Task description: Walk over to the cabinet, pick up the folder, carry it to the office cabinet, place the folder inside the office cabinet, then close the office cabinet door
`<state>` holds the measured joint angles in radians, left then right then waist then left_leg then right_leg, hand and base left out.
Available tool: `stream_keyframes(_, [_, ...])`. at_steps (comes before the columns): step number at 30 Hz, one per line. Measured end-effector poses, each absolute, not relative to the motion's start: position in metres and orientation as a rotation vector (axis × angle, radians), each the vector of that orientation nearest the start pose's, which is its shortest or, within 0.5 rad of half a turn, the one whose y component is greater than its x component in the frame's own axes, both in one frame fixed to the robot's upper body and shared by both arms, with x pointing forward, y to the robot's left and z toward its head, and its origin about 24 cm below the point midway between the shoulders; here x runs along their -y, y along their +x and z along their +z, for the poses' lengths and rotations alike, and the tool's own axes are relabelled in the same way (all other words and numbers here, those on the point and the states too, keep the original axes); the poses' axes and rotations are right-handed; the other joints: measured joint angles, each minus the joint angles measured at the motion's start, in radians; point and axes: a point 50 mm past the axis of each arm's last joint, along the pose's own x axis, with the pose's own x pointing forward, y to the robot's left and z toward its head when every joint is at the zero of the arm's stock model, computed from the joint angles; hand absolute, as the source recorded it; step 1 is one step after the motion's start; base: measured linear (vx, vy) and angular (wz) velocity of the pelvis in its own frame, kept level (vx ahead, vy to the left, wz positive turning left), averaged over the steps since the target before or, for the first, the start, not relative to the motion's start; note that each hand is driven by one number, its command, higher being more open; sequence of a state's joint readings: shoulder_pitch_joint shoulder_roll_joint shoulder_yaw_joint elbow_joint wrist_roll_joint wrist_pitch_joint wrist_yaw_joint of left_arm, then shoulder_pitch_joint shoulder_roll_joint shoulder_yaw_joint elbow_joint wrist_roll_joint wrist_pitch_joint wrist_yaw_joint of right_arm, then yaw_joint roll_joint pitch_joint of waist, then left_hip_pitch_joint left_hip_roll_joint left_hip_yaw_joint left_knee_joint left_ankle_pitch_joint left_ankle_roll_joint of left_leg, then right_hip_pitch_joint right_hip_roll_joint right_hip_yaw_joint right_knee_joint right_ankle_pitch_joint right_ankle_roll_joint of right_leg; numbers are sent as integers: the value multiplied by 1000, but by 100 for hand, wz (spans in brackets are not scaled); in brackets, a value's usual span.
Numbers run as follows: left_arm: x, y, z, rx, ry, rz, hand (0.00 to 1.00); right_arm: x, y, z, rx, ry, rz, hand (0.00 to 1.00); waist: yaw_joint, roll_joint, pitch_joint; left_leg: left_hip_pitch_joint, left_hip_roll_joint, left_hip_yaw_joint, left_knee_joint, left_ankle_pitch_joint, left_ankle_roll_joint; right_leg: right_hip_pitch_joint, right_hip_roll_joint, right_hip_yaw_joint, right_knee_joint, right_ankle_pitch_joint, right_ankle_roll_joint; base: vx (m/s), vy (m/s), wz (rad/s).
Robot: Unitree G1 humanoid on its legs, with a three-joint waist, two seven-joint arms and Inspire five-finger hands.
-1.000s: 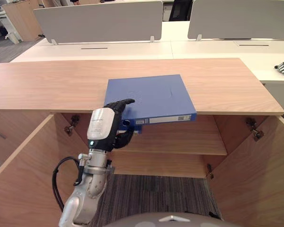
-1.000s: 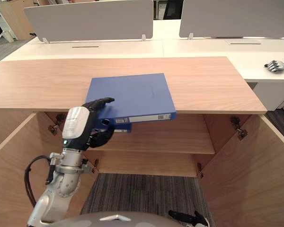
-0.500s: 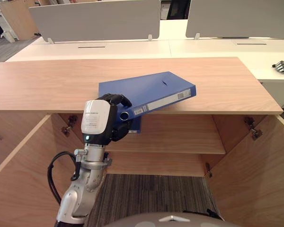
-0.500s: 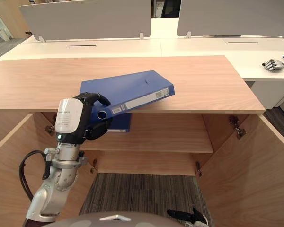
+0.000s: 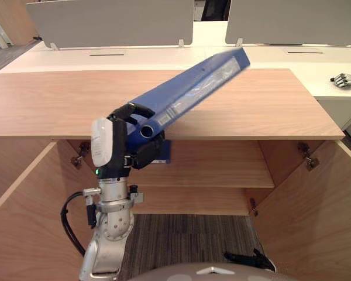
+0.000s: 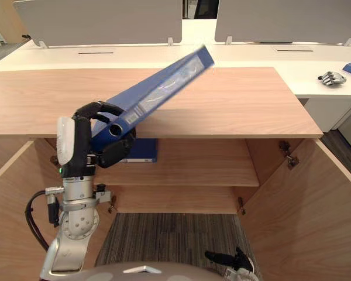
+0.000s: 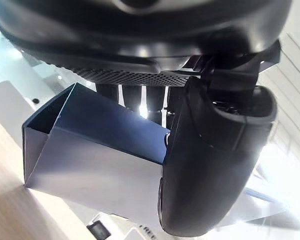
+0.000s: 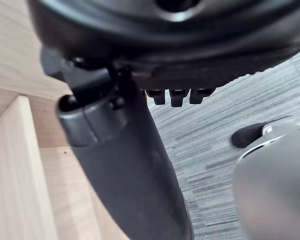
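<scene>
Left eye view — flat blue folder (image 5: 193, 89) in left hand (image 5: 120, 146)

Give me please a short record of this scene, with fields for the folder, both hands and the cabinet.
object: blue folder, tilted, far end raised above the cabinet top
holder: left hand, curled round the folder's near end
idle: right hand, low over the carpet
furniture: wooden cabinet, doors open, shelf inside

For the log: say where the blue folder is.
Left eye view: gripped in the left hand, the blue folder tilts up over the wooden cabinet top.
</scene>
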<state>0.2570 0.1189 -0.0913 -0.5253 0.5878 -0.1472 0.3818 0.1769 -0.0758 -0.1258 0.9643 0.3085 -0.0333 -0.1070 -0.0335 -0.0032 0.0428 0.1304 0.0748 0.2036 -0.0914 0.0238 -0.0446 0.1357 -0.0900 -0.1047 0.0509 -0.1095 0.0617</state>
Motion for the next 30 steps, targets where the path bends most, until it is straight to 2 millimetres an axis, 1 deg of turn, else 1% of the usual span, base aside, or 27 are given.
stream_keyframes(2, [-159,184,133,559,522,359,0,200,80,-156,-1023,235,-465,100,0,-3,2,0,0,0,1,0,0,-4,0,0,1,1,0,0,0,0])
stream_keyframes(4, [-158,179,140,579,429,381,0,190,93,-148,-940,266,-441,100,0,-4,3,-8,-1,0,2,1,1,-14,-1,0,3,2,1,0,0,0])
stream_keyframes(6, [-159,177,142,579,385,388,0,185,102,-142,-890,298,-436,100,0,-4,4,-9,-1,0,2,1,1,-15,-1,0,3,3,1,0,0,0])
stream_keyframes(7, [-156,175,142,579,345,383,0,181,110,-134,-831,311,-423,100,0,-6,5,-9,-2,-1,2,1,1,-15,-2,0,3,3,1,0,0,0])
stream_keyframes(8, [-156,174,143,579,328,383,0,180,113,-131,-807,312,-413,100,0,-7,7,-9,-2,-1,2,1,1,-15,-2,0,3,3,1,0,0,0])
stream_keyframes(11, [-149,173,144,570,179,343,0,179,129,-106,-643,347,-411,100,0,-11,11,-9,-3,0,2,-1,2,-15,-4,1,3,4,2,0,0,0])
stream_keyframes(12, [-147,173,144,568,151,334,0,180,131,-101,-612,358,-418,100,-1,-11,11,-9,-3,0,2,-1,3,-15,-4,1,3,4,2,-36,18,-3])
stream_keyframes(15, [-138,169,148,577,18,273,0,185,144,-71,-438,372,-432,100,-6,-9,16,-9,-4,7,2,-3,5,-19,-5,8,3,5,4,-28,14,-6])
stream_keyframes(16, [-137,169,149,583,-5,258,0,185,147,-65,-409,376,-433,100,-7,-7,17,-9,-4,8,2,-3,5,-20,-5,9,3,5,4,-34,13,-6])
stream_keyframes(19, [-128,166,153,597,-121,174,0,188,156,-36,-260,385,-436,100,-18,-1,19,-9,-3,19,2,-5,4,-27,-4,20,4,6,5,-27,10,-8])
stream_keyframes(20, [-126,165,154,599,-137,162,0,188,157,-32,-238,386,-435,100,-18,0,19,-9,-3,24,2,-6,4,-29,-3,25,5,6,5,-20,12,-18])
stream_keyframes(22, [-119,165,155,592,-201,95,0,190,160,-14,-152,388,-435,100,-24,3,18,-4,-3,35,2,-11,4,-29,-3,35,5,7,8,-16,14,-15])
stream_keyframes(25, [-111,164,155,581,-254,14,0,192,163,2,-75,389,-426,100,-30,3,18,3,-3,49,2,-16,4,-30,-3,50,5,9,11,-22,15,-12])
stream_keyframes(27, [-108,163,154,577,-268,-16,0,193,164,9,-42,388,-421,100,-30,6,16,7,-3,56,2,-19,5,-30,-4,57,5,10,13,-24,12,-13])
stream_keyframes(28, [-107,163,154,571,-289,-56,0,194,165,18,-2,386,-417,100,-32,9,15,8,-4,59,2,-20,5,-30,-4,61,5,13,17,-28,9,-7])
stream_keyframes(30, [-106,163,154,565,-305,-103,0,195,166,29,49,368,-410,100,-32,11,15,9,-4,61,2,-20,6,-31,-4,66,4,15,21,-40,7,-4])
